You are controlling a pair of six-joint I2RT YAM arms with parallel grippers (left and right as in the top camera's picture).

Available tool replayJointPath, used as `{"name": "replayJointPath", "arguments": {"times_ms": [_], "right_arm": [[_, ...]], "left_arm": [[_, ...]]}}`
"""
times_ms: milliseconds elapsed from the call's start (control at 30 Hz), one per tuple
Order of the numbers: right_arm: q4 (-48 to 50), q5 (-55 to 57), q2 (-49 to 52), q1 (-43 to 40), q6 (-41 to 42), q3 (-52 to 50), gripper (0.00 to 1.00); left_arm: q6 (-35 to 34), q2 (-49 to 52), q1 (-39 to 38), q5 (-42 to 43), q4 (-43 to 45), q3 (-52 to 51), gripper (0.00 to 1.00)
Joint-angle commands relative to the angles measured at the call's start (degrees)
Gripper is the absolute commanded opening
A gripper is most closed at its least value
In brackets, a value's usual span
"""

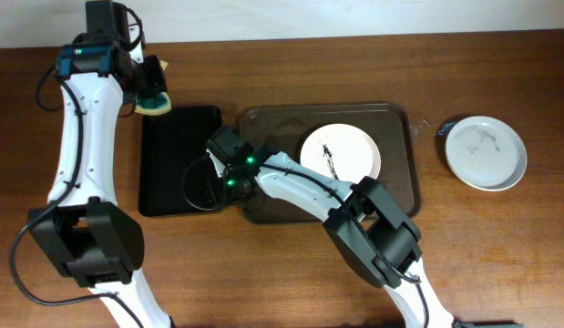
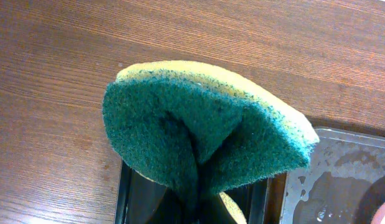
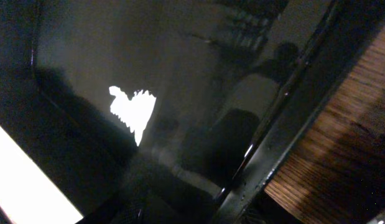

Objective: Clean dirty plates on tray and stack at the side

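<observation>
The plates are in neither of my pincers. My left pincer (image 1: 154,91) is clamped on a folded green-and-yellow sponge (image 2: 204,130), held above the table (image 1: 500,255) just beyond the black tray (image 1: 172,164). My right pincer (image 1: 211,182) is low over that black tray, by its rim; it is partly open and opening. Beside it, the streaked plate (image 1: 341,153) lies on the brown-grey tray (image 1: 405,187). The other plate (image 1: 485,153), faintly smeared, sits on the table to the right.

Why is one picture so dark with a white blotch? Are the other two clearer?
Right wrist view: dim, pressed close to the glossy black tray, the blotch being glare off it. Left wrist view: bright, the sponge close and sharp. Overhead view: evenly lit and sharp.
</observation>
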Motion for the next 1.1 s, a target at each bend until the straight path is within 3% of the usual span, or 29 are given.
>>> {"name": "replayJointPath", "arguments": {"times_ms": [0,167,367,533,733,800,1067], "right_arm": [[0.2,-0.8,-1.7,1.5,-2.8,2.7,0.48],[0.0,-0.8,-1.7,2.2,-4.2,3.4,0.55],[-4.9,1.6,-2.8,0.5,-5.9,5.9,0.55],[-24.8,2.7,-6.2,-13.6,-6.1,16.7,0.55],[-39.1,6.6,-6.3,-36.6,-12.1,17.8,0.55],[-40.0,13.8,-6.3,-41.3,-13.6,15.6,0.55],[-36.5,11.0,-6.3,-49.2,-16.0,4.9,0.56]], "left_arm": [[0.7,-2.2,-0.2,0.0,0.2,1.3,0.00],[0.7,-2.2,-0.2,0.2,0.4,1.3,0.00],[0.7,-2.2,-0.2,0.2,0.2,1.3,0.00],[0.7,-2.2,-0.6,1.1,-3.1,1.3,0.00],[0.7,-2.2,-4.0,1.1,-8.2,-3.3,0.00],[0.7,-2.2,-4.8,1.1,-4.9,-9.4,0.00],[2.6,-2.2,-4.9,1.0,19.5,-34.9,0.00]]}}
